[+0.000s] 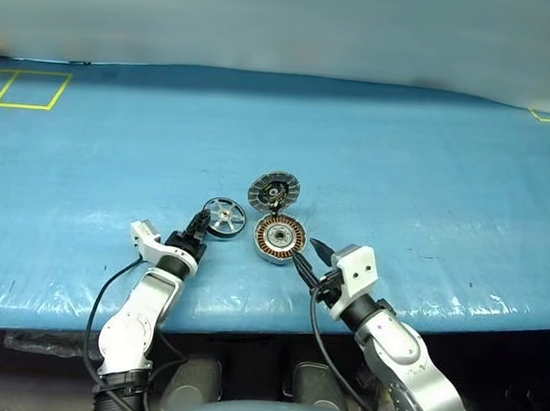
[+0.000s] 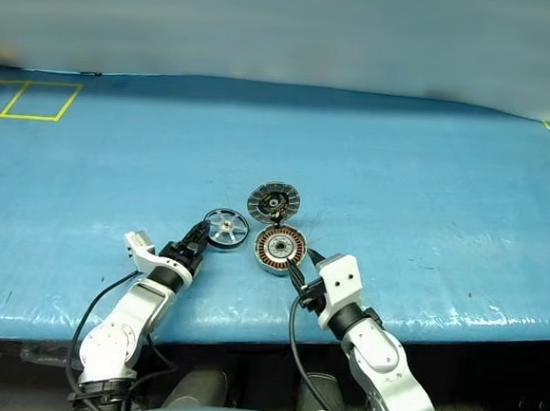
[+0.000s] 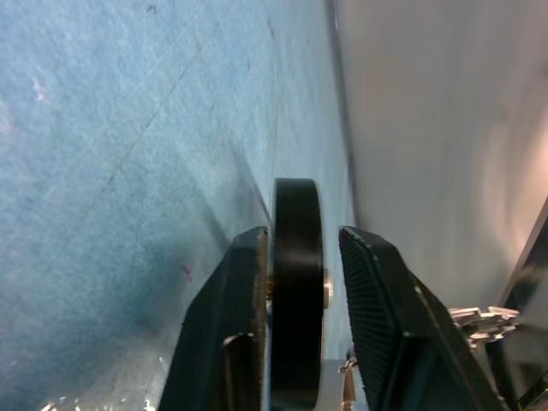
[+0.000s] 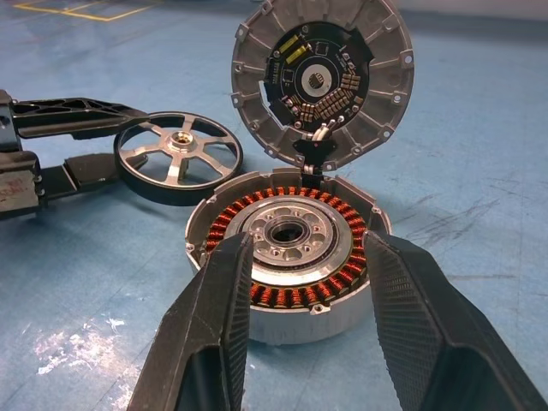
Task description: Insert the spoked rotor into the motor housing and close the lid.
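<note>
A: Step in hand?

B: Judged as the pick-up of the spoked rotor point(image 1: 223, 218), with insertion not yet begun. Left gripper point(image 1: 198, 226) spread astride the rotor's rim, one finger point(image 3: 244, 291) against one face, a gap showing at the other face: straddling, not pinching. Rotor resting on the blue table cover point(image 1: 429, 180), rim between that gripper's fingers.

A: And the receiving parts?

B: Motor housing point(image 4: 287, 248) directly ahead of the right gripper point(image 1: 307, 254), flanked at its near wall by the spread fingers; contact with the wall impossible to tell. Copper windings facing up, cavity unoccupied. Lid point(image 4: 321, 81) standing upright on its hinge at the housing's far side from the right gripper, dark inner face turned toward it. Rotor just beside the housing, on the left gripper's side.

A: Next move?

B: Probably closing the left fingers on the rim, lifting, carrying the rotor across toward the right gripper, levelling it over the housing's silver centre and lowering hub onto centre. Right gripper well placed for steadying the can. Only then folding the lid down.
</note>
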You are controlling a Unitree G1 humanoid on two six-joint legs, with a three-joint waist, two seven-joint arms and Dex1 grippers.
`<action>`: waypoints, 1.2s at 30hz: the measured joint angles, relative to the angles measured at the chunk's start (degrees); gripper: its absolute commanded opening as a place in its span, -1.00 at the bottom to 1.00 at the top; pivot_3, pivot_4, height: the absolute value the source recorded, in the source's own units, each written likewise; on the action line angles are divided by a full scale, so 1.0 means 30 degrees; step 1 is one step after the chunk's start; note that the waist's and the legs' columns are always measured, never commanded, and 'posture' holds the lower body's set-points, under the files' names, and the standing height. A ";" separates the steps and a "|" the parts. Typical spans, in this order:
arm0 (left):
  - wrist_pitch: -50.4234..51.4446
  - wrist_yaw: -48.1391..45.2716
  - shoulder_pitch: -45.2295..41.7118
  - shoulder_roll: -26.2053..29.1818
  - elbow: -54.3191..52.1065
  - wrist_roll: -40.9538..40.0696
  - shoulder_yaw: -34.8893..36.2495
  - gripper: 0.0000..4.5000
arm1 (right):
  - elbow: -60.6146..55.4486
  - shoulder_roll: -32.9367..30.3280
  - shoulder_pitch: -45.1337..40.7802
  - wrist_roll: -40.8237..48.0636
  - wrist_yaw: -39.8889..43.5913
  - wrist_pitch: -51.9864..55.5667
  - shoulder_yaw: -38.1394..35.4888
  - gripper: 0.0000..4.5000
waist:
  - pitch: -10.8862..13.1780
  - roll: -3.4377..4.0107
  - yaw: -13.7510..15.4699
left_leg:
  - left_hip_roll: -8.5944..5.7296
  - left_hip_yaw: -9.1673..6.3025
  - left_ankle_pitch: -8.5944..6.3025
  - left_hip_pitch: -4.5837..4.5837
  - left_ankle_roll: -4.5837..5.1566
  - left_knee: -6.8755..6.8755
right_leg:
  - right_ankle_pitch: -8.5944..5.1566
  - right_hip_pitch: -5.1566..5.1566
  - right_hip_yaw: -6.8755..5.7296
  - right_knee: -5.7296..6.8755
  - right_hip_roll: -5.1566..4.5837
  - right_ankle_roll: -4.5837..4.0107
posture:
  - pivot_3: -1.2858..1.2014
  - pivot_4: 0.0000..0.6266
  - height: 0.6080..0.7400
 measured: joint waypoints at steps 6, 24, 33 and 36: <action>0.2290 -0.0014 0.0968 0.2593 -0.1864 -0.0625 0.0216 0.99 | 0.0000 0.0193 -0.0032 -0.0228 0.0561 0.0696 -0.0292 -0.05 | -0.0017 0.0027 -0.0123 | 0.0025 -0.0001 -0.0017 0.0026 -0.0028 -0.0008 | -0.0007 -0.0003 0.0020 0.0020 -0.0037 -0.0057 | 0.03 -0.52 1.00; 0.1853 -0.3655 -0.1402 0.8838 -0.6351 0.9821 -0.3546 0.99 | -0.0021 0.0929 0.0067 -0.0492 0.1532 0.1438 -0.0804 -0.05 | -0.0021 0.0039 0.0029 | 0.0016 -0.0029 0.0013 0.0059 -0.0099 -0.0026 | 0.0052 0.0018 0.0014 0.0038 -0.0029 -0.0167 | 0.03 -0.52 1.00; 0.3578 -0.4614 -0.2908 0.9643 -0.6834 1.3338 -0.7376 0.15 | -0.0030 0.1378 0.0312 -0.0726 0.1474 0.1730 -0.0879 -0.05 | -0.0020 0.0041 -0.0054 | 0.0026 -0.0025 0.0027 0.0060 -0.0128 -0.0119 | 0.0084 -0.0030 0.0010 0.0041 0.0006 -0.0104 | 0.03 -0.52 1.00; 0.3902 -0.4433 -0.3154 0.9642 -0.6828 1.4826 -0.7889 0.15 | -0.0031 0.1471 0.0322 -0.0789 0.1425 0.1915 -0.1040 -0.05 | -0.0020 0.0040 -0.0031 | 0.0024 -0.0026 0.0029 0.0060 -0.0131 -0.0118 | 0.0084 -0.0027 0.0009 0.0041 0.0004 -0.0100 | 0.03 -0.52 1.00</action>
